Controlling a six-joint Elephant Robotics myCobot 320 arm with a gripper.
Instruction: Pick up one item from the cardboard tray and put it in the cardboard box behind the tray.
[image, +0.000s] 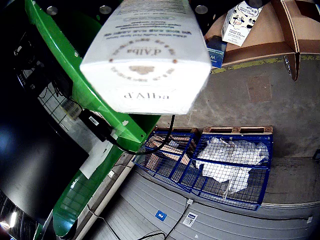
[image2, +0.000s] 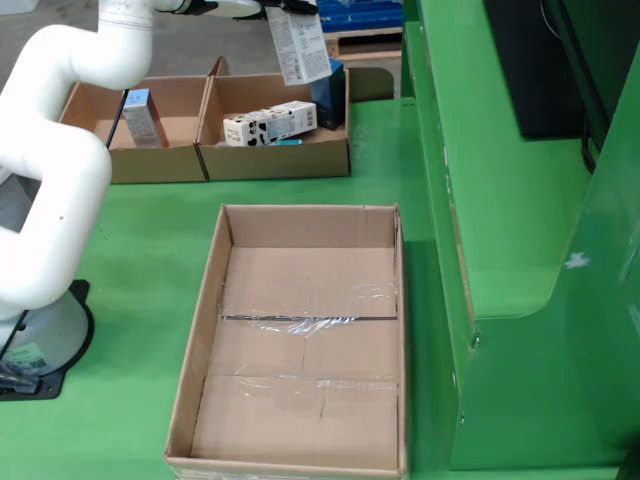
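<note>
While the white d'Alba carton (image2: 299, 44) hangs lifted at the end effector (image2: 268, 10), apparently held, above the cardboard tray (image2: 275, 160) at the worktop's far edge, the large cardboard box (image2: 300, 340) stays unfilled; carrying and release remain.

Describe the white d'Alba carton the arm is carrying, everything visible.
The d'Alba carton is a tall white cardboard box with brown logo print on its end flap and fine text on its side. In the fixed view it hangs tilted in the air above the right-hand tray, clear of the items there. The gripper itself is partly in sight at the top edge.
</note>
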